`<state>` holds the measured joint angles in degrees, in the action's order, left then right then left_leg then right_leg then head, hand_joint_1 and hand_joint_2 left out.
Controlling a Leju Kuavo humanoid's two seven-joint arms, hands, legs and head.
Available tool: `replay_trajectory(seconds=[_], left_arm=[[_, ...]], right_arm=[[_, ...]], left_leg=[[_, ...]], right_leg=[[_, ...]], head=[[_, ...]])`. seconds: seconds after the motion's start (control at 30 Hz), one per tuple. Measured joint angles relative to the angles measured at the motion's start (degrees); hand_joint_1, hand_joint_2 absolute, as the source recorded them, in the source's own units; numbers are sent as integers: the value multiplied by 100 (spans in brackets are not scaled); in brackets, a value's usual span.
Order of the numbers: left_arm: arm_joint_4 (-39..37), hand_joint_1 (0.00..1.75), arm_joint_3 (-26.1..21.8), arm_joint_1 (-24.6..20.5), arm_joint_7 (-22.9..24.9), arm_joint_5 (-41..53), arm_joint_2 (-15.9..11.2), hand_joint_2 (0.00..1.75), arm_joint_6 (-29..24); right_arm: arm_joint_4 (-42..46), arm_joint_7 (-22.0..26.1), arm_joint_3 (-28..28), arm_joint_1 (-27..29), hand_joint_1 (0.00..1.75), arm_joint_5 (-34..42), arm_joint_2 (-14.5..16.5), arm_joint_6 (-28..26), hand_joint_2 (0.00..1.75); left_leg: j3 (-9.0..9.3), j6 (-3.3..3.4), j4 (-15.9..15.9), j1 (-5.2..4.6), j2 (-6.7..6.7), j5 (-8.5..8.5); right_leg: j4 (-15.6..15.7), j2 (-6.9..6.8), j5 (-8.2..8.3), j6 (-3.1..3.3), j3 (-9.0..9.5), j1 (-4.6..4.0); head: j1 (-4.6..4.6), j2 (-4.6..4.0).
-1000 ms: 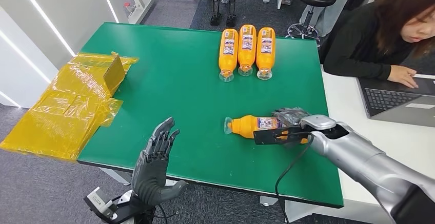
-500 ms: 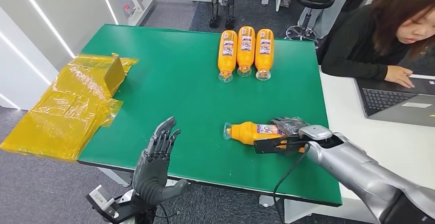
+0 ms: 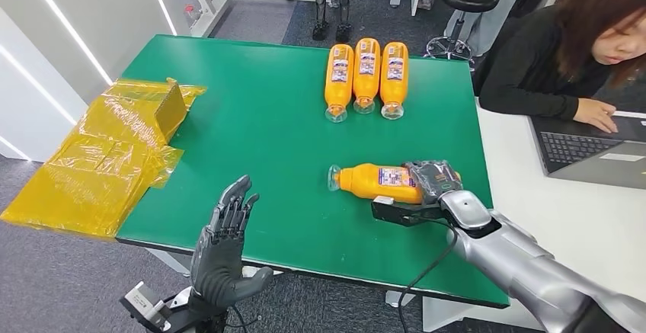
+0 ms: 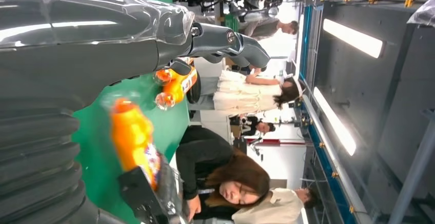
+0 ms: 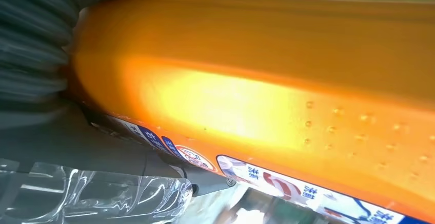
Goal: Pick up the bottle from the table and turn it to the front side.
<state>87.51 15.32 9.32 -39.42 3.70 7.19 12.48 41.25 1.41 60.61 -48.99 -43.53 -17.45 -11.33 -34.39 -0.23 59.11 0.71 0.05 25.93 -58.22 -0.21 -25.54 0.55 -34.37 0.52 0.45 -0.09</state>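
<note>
gripping the base end of the orange bottle (image 3: pixel 378 181), the right hand (image 3: pixel 436 180) has its dark fingers wrapped over the bottle's body near the label, so the fingers are closed on it. the bottle lies on its side on the green table (image 3: pixel 259 127), toward the table's near right part, with its clear cap end pointing to the table's left side and its label facing up. in the right wrist view the bottle (image 5: pixel 267 85) is pressed close against the hand, its label edge showing along the lower side. whether the bottle touches the table or is just off it cannot be told. three more orange bottles (image 3: pixel 366 76) lie side by side at the far edge of the table, caps toward the near side, well apart from the held one. the left hand (image 3: pixel 225 240) hovers at the table's near edge, fingers straight and slightly spread, holding nothing. yellow plastic wrap (image 3: pixel 107 154) hangs off the table's left edge. a person (image 3: pixel 564 43) sits beyond the table's right side at a laptop (image 3: pixel 590 146).
</note>
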Motion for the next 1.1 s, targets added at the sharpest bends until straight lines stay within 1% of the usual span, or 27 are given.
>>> replay_trajectory(seconds=[0.1,0.2,0.4,0.57,0.7,0.83,0.97,1.1], left_arm=[[1,0,-61,-14,-3,31,26,175,-16],[1,0,-104,-39,-1,63,44,175,-14],[-2,0,-120,-107,34,140,77,175,-12],[-13,0,-120,-153,73,180,105,175,-14],[-47,0,-120,-187,83,178,126,175,3],[-117,0,-114,-297,111,53,128,175,111],[-347,0,-24,-479,168,-161,158,175,327],[-607,0,172,-653,152,-345,185,175,535]], right_arm=[[723,-222,-750,485,175,-709,-131,-354,175],[1471,-259,-1550,1094,175,-1218,-219,-466,175],[2813,-74,-2850,2320,175,-1597,-405,-813,175],[3765,176,-3549,3403,175,-1787,-440,-1452,175],[4380,284,-3788,4248,175,-2119,-273,-2003,175],[4774,383,-3811,4827,175,-2215,-24,-2314,175],[4948,731,-3748,5189,175,-2060,278,-2624,175],[4909,914,-3547,5290,175,-2012,636,-2750,175]], left_leg=[[-5,-1,0,0,-3,8],[-11,-2,0,0,-4,14],[-29,-3,-1,0,-30,15],[-29,6,-1,-1,-29,25],[-29,2,-2,0,-29,34],[-24,-6,-3,1,-25,39],[-24,-6,-4,1,-25,39],[-22,-6,-4,1,-12,39]], right_leg=[[1,-1,-6,-2,-5,0],[1,-2,-12,-2,-13,0],[3,-30,-24,-4,-20,0],[5,-29,-32,-7,-20,0],[4,-30,-42,-5,-19,0],[2,-25,-49,5,-20,-1],[-1,-26,-51,6,-19,-1],[-2,-16,-50,7,-20,0]], head=[[-1,0],[-2,0],[-1,0],[-1,0],[0,0],[-2,0],[-1,0],[-1,0]])
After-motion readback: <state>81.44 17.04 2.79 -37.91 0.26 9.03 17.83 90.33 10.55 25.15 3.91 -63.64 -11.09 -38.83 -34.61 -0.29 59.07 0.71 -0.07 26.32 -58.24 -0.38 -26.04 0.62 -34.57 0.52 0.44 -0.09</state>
